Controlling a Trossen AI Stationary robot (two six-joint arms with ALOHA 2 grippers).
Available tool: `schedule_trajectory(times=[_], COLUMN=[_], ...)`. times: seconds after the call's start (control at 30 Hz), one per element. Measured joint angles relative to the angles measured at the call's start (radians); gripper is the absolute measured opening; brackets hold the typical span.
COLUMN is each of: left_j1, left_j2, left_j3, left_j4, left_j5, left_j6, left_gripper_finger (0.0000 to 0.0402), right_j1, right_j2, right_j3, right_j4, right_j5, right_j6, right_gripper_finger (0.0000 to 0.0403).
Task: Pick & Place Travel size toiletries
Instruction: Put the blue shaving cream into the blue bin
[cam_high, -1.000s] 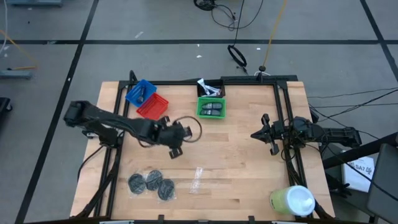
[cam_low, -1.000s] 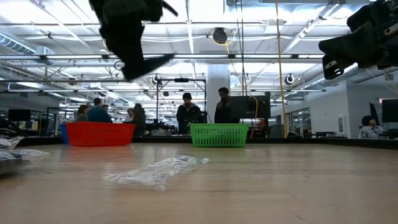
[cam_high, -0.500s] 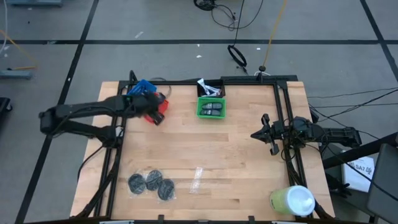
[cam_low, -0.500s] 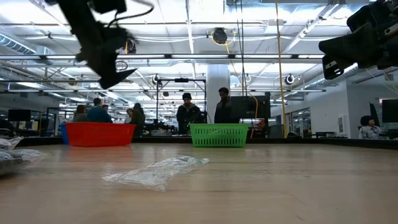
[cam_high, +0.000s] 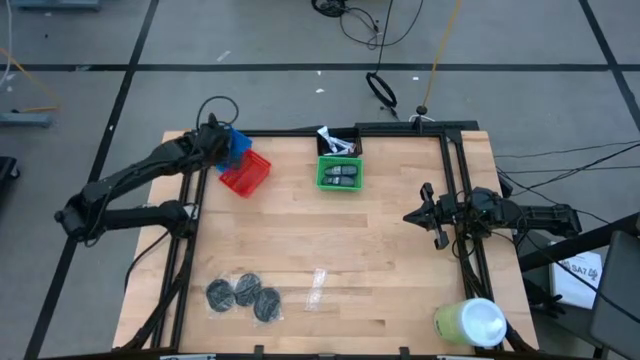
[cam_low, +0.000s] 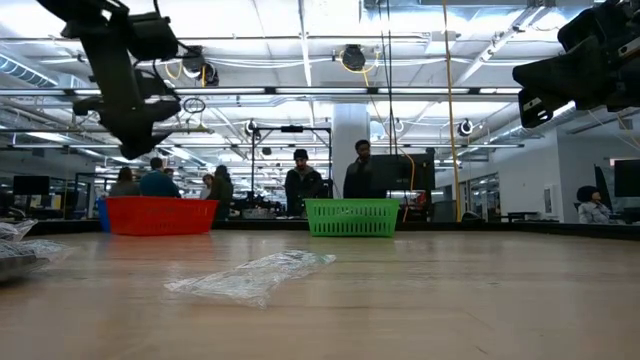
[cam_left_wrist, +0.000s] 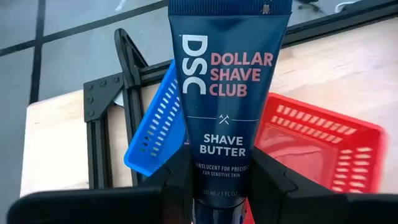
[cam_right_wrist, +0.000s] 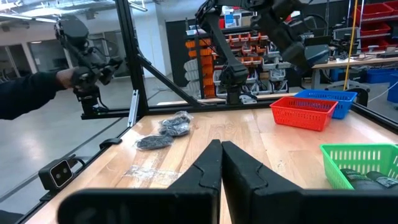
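- The left claw (cam_left_wrist: 214, 186) is pinching a dark blue packet (cam_left_wrist: 227, 93) printed "Dollar Shave Club Shave Butter", its fingers pressing on both sides of the packet's lower end.
- In the high view this left claw (cam_high: 215, 140) is hanging over the blue basket (cam_high: 233, 147) at the far left corner of the worktop (cam_high: 330, 240).
- The red basket (cam_high: 245, 172) is sitting just beside the blue basket, touching it, on the side nearer the worktop's middle.
- The green basket (cam_high: 340, 173) is standing well apart from the blue basket, along the same far edge, holding two dark grey oval pieces (cam_high: 341, 175).
- White-silver tubes (cam_high: 335, 142) are lying in a dark bin just behind the green basket.
- Three dark grey round discs (cam_high: 243, 294) are lying near the front edge, well away from the blue basket, with a clear wrapper scrap (cam_high: 318, 288) beside them.
- The right claw (cam_high: 421, 214) is waiting at the opposite side of the worktop, fingers pressed together and holding nothing.
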Motion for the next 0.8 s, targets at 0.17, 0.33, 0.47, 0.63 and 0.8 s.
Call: schedule_trajectory(times=[0.17, 0.33, 0.47, 0.63, 0.8], left_j1=[0.046, 0.078, 0.097, 0.106, 0.106], left_j2=[0.072, 0.171, 0.243, 0.309, 0.337], left_j3=[0.000, 0.000, 0.000, 0.000, 0.000], left_j4=[0.032, 0.053, 0.055, 0.055, 0.068], left_j5=[0.001, -0.036, -0.066, -0.070, -0.071], left_j6=[0.017, 0.018, 0.018, 0.017, 0.017], left_gripper_finger=[0.0099, 0.0100, 0.0113, 0.0138, 0.0156], right_j1=[0.000, 0.000, 0.000, 0.000, 0.000], right_j2=[0.000, 0.000, 0.000, 0.000, 0.000], right_j3=[0.000, 0.000, 0.000, 0.000, 0.000], right_j4=[0.000, 0.000, 0.000, 0.000, 0.000], right_j5=[0.000, 0.000, 0.000, 0.000, 0.000], right_j6=[0.000, 0.000, 0.000, 0.000, 0.000], right_gripper_finger=[0.0000, 0.0000, 0.0000, 0.0000, 0.0000])
